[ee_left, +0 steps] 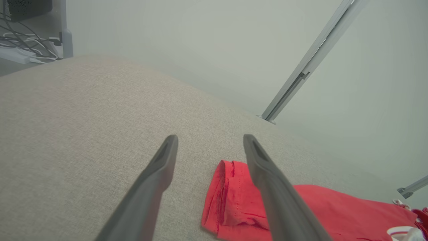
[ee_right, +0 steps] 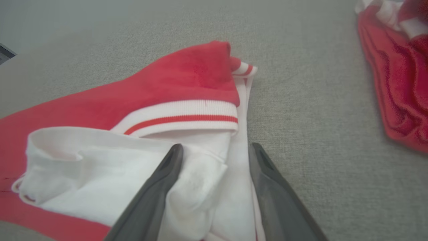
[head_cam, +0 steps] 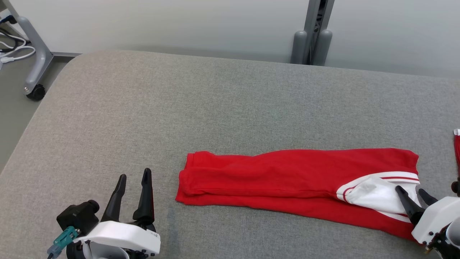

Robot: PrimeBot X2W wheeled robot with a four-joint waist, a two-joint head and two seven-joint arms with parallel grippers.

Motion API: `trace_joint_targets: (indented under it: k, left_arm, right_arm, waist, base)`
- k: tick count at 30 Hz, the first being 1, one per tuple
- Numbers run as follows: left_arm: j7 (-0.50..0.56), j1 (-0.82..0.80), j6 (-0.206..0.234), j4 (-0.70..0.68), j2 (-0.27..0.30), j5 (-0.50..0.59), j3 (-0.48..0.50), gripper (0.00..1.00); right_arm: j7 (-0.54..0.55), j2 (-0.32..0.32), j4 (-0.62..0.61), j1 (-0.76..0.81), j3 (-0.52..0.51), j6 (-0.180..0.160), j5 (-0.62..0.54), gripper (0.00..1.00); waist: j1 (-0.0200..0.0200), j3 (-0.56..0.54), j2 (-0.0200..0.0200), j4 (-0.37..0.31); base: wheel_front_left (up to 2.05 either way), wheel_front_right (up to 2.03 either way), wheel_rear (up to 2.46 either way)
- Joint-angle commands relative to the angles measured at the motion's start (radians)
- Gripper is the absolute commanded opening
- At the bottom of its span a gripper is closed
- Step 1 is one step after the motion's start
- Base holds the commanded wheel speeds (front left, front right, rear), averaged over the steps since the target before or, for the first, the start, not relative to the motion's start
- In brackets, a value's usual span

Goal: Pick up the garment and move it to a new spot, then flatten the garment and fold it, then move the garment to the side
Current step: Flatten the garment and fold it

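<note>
A: Where is the garment (head_cam: pixel 287 176) now?
B: It lies flat on the grey desk (head_cam: pixel 215 100), as 1 long red strip parallel to the near edge, from the middle of that edge toward the right edge.
A: Is it folded?
B: Yes, at its left end several hems lie over each other. At its right end a white inner part (head_cam: pixel 373 190) is turned out, with a white band (ee_right: pixel 180 118) carrying 1 red stripe just beside it.
A: What about the left end effector (head_cam: pixel 134 172)?
B: It is by the near edge, toward the near left corner, left of the garment and apart from it. Its 2 dark fingers are spread and it holds nothing.
A: And the right end effector (head_cam: pixel 409 189)?
B: It is at the right end of the garment, over the white inner part. Its fingers are spread also and they grasp nothing. 1 finger (ee_right: pixel 153 190) is over the white cloth; I cannot tell if it touches.
A: Is there anything else?
B: Another red cloth (ee_right: pixel 398 83) with white trim lies at the right edge, apart from the garment. Beyond the far edge stands a grey metal post (head_cam: pixel 316 32), and on the floor past the far left corner I see a black wheel (head_cam: pixel 36 91) and white cables (head_cam: pixel 14 50).
</note>
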Motion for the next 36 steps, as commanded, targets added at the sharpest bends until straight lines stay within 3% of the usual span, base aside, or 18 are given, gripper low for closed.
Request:
trace_joint_targets:
  k: [1, 13, 14, 15, 16, 18, 19, 29, 36]
  left_arm:
    - [-0.004, 0.001, -0.002, -0.002, 0.002, 0.010, 0.004, 1.00]
    - [-0.004, 0.003, 0.005, -0.024, 0.007, 0.023, 0.006, 1.00]
    - [-0.004, 0.004, 0.006, -0.025, 0.009, 0.023, 0.007, 1.00]
    - [-0.004, 0.005, 0.008, -0.027, 0.009, 0.024, 0.007, 1.00]
    - [-0.004, 0.006, 0.010, -0.028, 0.011, 0.025, 0.007, 1.00]
    - [-0.002, 0.006, 0.011, -0.031, 0.013, 0.027, 0.006, 1.00]
    - [-0.001, 0.007, 0.011, -0.032, 0.015, 0.028, 0.006, 1.00]
    - [0.005, 0.019, 0.021, -0.041, 0.022, 0.024, 0.005, 1.00]
    - [0.007, 0.035, 0.027, -0.054, 0.022, 0.022, 0.001, 1.00]
  right_arm:
    - [0.010, -0.002, 0.018, -0.014, -0.008, 0.000, 0.012, 1.00]
    - [0.051, 0.032, 0.110, -0.027, 0.001, 0.000, 0.143, 1.00]
    - [0.051, 0.034, 0.111, -0.028, 0.009, 0.000, 0.150, 0.87]
    - [0.051, 0.038, 0.111, -0.027, 0.017, 0.000, 0.158, 0.48]
    - [0.050, 0.041, 0.110, -0.028, 0.026, 0.000, 0.165, 0.35]
    - [0.046, 0.041, 0.107, -0.033, 0.040, 0.000, 0.177, 0.20]
    - [0.040, 0.039, 0.104, -0.036, 0.046, 0.000, 0.184, 0.00]
    - [-0.004, -0.012, 0.054, -0.058, 0.068, 0.000, 0.262, 0.00]
    - [0.010, -0.100, -0.012, -0.042, 0.078, 0.000, 0.300, 0.00]
  waist:
    - [0.0000, 0.003, 0.0000, 0.007]
    - [0.0000, 0.005, 0.0000, 0.028]
    - [0.0000, 0.005, 0.0000, 0.028]
    - [0.0000, 0.005, 0.0000, 0.027]
    - [0.0000, 0.004, 0.0000, 0.026]
    - [0.0000, 0.003, 0.0000, 0.024]
    - [0.0000, 0.002, 0.0000, 0.022]
    - [0.0000, -0.016, 0.0000, -0.016]
    - [0.0000, -0.031, 0.0000, -0.066]
  base:
    - [0.00, 0.00, 0.00]
    - [0.00, 0.00, 0.00]
    - [0.00, 0.00, 0.00]
    - [0.00, 0.00, 0.00]
    - [0.00, 0.00, 0.00]
    - [0.00, 0.00, 0.00]
    - [0.00, 0.00, 0.00]
    - [0.00, 0.00, 0.00]
    - [0.00, 0.00, 0.00]
